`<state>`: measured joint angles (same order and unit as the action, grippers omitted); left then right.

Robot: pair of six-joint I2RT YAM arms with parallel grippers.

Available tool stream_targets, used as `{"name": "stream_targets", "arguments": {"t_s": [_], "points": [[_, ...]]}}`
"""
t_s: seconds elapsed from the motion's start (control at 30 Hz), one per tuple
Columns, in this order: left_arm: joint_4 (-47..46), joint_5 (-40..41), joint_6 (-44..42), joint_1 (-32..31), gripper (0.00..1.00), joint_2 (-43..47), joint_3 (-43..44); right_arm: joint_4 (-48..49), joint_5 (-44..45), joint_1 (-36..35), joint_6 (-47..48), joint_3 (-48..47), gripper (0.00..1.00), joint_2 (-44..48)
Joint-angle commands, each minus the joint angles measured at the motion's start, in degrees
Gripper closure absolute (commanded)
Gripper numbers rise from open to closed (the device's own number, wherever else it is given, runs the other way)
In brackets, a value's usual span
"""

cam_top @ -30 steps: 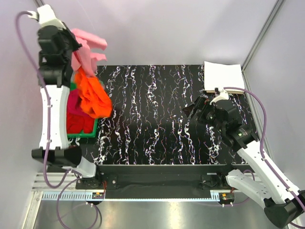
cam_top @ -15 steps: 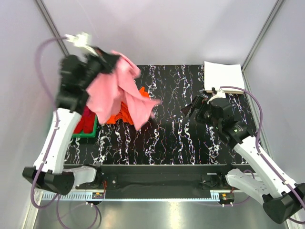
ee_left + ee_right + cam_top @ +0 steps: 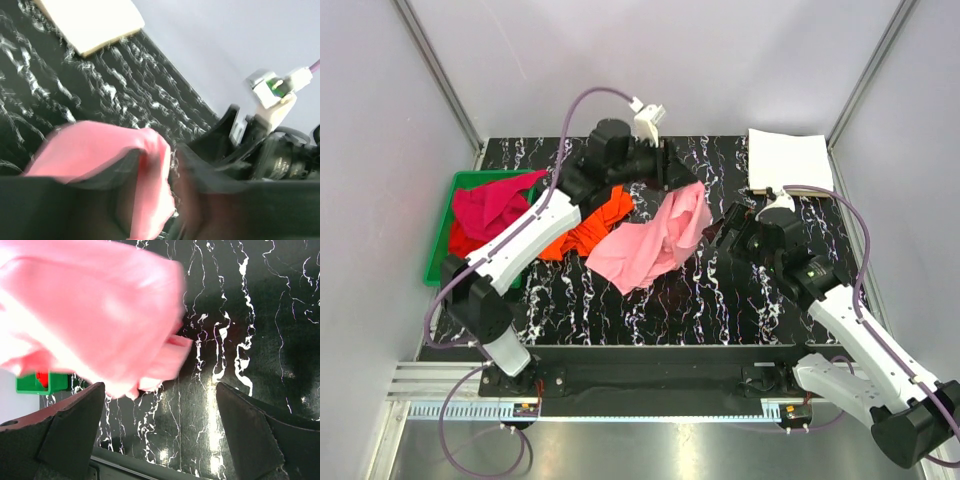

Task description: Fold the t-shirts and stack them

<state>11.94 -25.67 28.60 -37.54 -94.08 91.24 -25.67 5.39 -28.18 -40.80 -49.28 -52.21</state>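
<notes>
My left pincer [image 3: 667, 168] has swung the pink shirt [image 3: 650, 245] out over the table [image 3: 700, 292]; its grip I cannot tell. My right pincer [image 3: 160, 387] gapes wide.

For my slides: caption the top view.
Left hand by pink t-shirt, orange t-shirt beside it, flat white board far right.

Pink shirt [image 3: 655, 245], orange shirt [image 3: 590, 225], white-veined black table [image 3: 700, 290]

No legible text or markings anywhere.
</notes>
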Motion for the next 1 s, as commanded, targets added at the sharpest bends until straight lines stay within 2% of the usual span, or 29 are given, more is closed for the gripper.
{"name": "stream_targets", "arguments": {"t_s": [0.0,0.03,0.07,0.1,0.2,0.23,0.37,0.47,0.67,0.77,0.87,0.9,0.93,0.97], "points": [[5.1,7.2,-5.0,0.3,0.40,-0.5,8.8,1.1,0.5,-0.1,0.1,0.1,0.00,0.3],[12.0,12.6,-6.8,0.4,0.31,0.0,9.0,1.1,0.4,-0.2,0.2,0.3,0.00,0.6],[15.1,18.8,-9.8,0.6,0.26,0.6,8.5,1.1,0.8,-0.1,0.2,0.5,0.00,1.1],[17.3,30.0,-11.2,1.0,0.24,1.2,7.4,1.1,1.0,-0.2,0.2,0.9,0.00,1.5],[21.9,45.2,-13.3,4.7,0.17,3.2,0.8,1.1,2.2,-0.1,0.4,1.6,0.00,2.7],[23.8,45.4,-12.6,8.9,0.17,2.9,-0.4,1.0,2.3,-0.1,0.7,1.8,0.00,2.9],[24.4,42.2,-8.9,17.2,0.16,-2.8,-5.5,1.1,2.2,-0.1,1.4,1.3,0.00,2.6],[24.8,42.2,-10.3,18.5,0.13,-10.4,-3.7,1.1,1.6,-0.1,2.1,0.8,0.00,2.6],[25.1,41.0,-7.2,20.2,0.13,-22.2,-1.6,0.9,1.6,-0.1,3.4,0.6,0.00,4.4],[25.1,40.7,-6.5,20.1,0.16,-26.1,-1.7,0.9,2.3,-0.1,3.8,0.4,0.00,5.4],[25.0,41.0,-6.3,20.2,0.44,-27.9,-1.8,0.7,3.2,-0.1,4.3,0.1,0.00,5.7],[25.1,40.2,-6.3,20.1,0.62,-27.9,-1.7,0.5,3.2,-0.1,4.4,-0.2,0.00,5.8],[25.4,40.1,-6.4,20.2,0.93,-26.7,-1.4,0.4,3.2,-0.1,4.6,-0.3,0.00,5.8],[25.8,40.3,-6.4,20.2,1.00,-25.5,-1.2,0.4,3.3,-0.1,4.7,-0.5,0.00,5.6]]}}
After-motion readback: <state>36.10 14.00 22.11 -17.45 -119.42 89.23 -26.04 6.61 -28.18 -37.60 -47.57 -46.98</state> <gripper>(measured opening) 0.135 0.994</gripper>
